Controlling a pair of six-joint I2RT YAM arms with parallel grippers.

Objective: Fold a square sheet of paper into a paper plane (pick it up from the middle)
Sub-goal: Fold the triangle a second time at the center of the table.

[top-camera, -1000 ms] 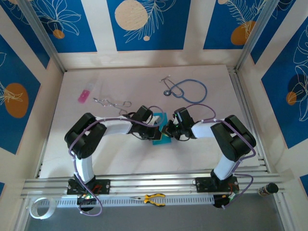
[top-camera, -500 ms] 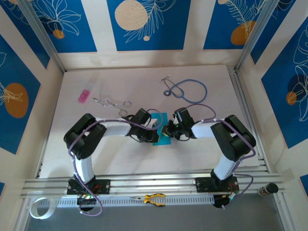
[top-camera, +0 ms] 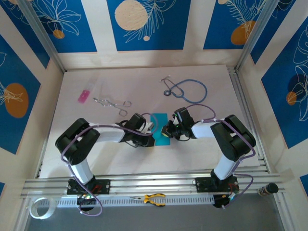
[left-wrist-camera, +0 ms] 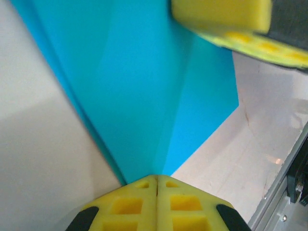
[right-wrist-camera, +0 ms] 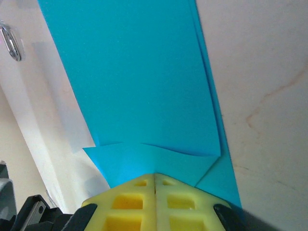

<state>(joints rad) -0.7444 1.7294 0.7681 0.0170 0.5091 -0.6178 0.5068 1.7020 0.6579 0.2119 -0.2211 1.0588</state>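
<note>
Blue panels printed with white leaves and pale discs enclose a pale bench [top-camera: 144, 82]. Near its middle, between the two wrists, lies a thin, matte, cyan-blue square sheet of paper [top-camera: 159, 120]. It is seen not as a flat square but as a narrower, creased, layered shape. A blue-tubed stethoscope [top-camera: 190, 90] and a small pink rectangle [top-camera: 84, 96] lie well apart from it, toward the far side.

The sheet is held down by the right pincer, while the left one slides along its edge. The left pincer [top-camera: 151, 139] is closed: in the left wrist view its yellow pads [left-wrist-camera: 156, 185] are pressed together with no gap, and a corner of the paper [left-wrist-camera: 144, 86] lies at their tips. The right pincer [top-camera: 166, 131] is likewise closed (its pads meet along one thin line), and in the right wrist view [right-wrist-camera: 155, 183] overlapping flaps of the paper [right-wrist-camera: 134, 77] run out from under it.

The task is judged to be partway done. The sheet has been lifted and handled, and at least one lengthwise crease and some overlapping folds are present. No slim pointed dart can be made out, so the paper plane is not yet formed. The nose and wing folds appear to be left, though how much of the sheet rests on the bench cannot be told
</note>
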